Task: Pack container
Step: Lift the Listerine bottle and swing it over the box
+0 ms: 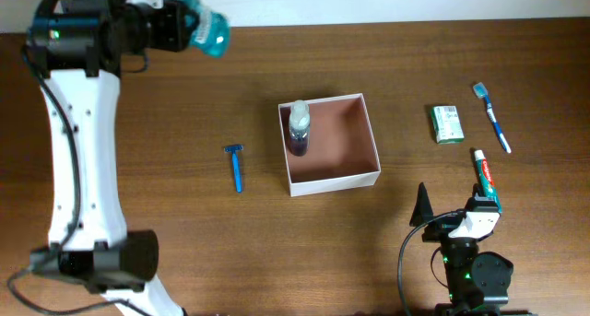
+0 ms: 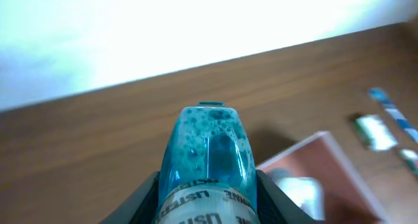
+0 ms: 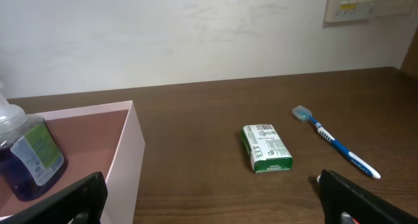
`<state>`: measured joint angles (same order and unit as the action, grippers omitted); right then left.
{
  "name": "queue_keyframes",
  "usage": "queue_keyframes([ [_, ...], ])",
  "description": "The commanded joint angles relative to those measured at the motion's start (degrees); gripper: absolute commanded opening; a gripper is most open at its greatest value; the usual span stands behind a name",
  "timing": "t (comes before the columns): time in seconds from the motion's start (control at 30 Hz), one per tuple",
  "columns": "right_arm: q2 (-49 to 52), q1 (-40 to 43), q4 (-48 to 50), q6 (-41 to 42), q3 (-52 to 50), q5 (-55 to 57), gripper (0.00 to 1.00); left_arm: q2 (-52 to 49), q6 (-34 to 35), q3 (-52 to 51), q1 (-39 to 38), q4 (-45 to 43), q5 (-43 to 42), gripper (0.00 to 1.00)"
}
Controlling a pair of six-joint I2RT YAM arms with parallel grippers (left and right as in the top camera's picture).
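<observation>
1. The left gripper (image 2: 209, 208) is clenched on a blue mouthwash bottle (image 2: 209, 145), its jaws pressed to the bottle's sides. It holds the bottle off the table (image 1: 166, 122) near the 10 o'clock corner.
2. The right gripper (image 3: 210, 185) hangs released, jaws spread wide and holding nothing, low at the table's 5 o'clock edge.
3. The container (image 1: 350, 146) — a shallow square box — sits at the middle of the table. It is well apart from the raised bottle, toward its 4 o'clock.
4. Packed so far: one bottle of purple liquid (image 1: 298, 127), standing against the box's 9 o'clock wall.
5. Left outside:
   - a blue razor (image 1: 236, 167) at the box's 9 o'clock
   - a green-and-white packet (image 1: 447, 123) at its 3 o'clock
   - a toothbrush (image 1: 492, 117) just beyond the packet
   - a toothpaste tube (image 1: 485, 175) at 4 o'clock, just beside the right gripper
6. By this reckoning the packing is in its early part — one item in, one in the air, four lying on the wood.
</observation>
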<state>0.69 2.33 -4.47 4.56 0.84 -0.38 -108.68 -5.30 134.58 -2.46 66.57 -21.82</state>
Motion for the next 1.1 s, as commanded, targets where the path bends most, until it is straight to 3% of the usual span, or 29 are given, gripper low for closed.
queue_keyframes([
  [0.0, -0.5, 0.0, 0.0, 0.6, -0.5, 0.7, 0.98, 4.1, 1.8, 1.5, -5.4, -0.9, -4.4, 0.21],
  [0.4, -0.5, 0.0, 0.0, 0.6, -0.5, 0.7, 0.98, 3.5, 2.1, 1.4, -24.3, -1.0, 1.7, 0.21],
  [1.07, -0.5, 0.0, 0.0, 0.6, -0.5, 0.7, 0.98, -14.2, 3.8, 1.3, -28.2, -4.7, 5.1, 0.22],
])
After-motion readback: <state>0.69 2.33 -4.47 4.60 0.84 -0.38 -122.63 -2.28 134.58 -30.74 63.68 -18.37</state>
